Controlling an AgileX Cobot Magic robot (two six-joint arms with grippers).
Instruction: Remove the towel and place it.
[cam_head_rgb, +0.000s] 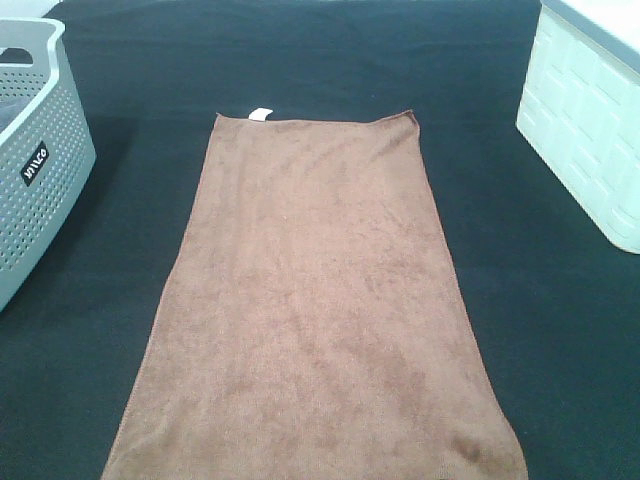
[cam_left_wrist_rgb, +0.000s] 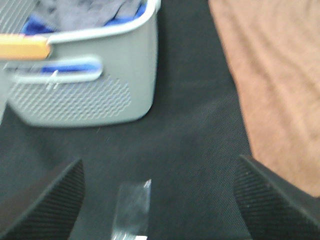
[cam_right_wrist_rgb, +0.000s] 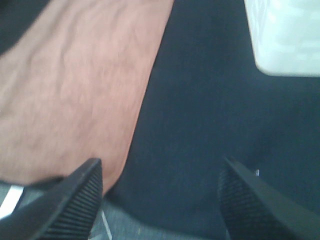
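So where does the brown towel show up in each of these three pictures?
Exterior high: the towel lies flat down the middle, white tag at its far edge.
Left wrist: it fills the upper right of the picture, across from the grey basket.
Right wrist: it fills the upper left, across from the white bin.
Shared landmark: the black table cloth beside it.
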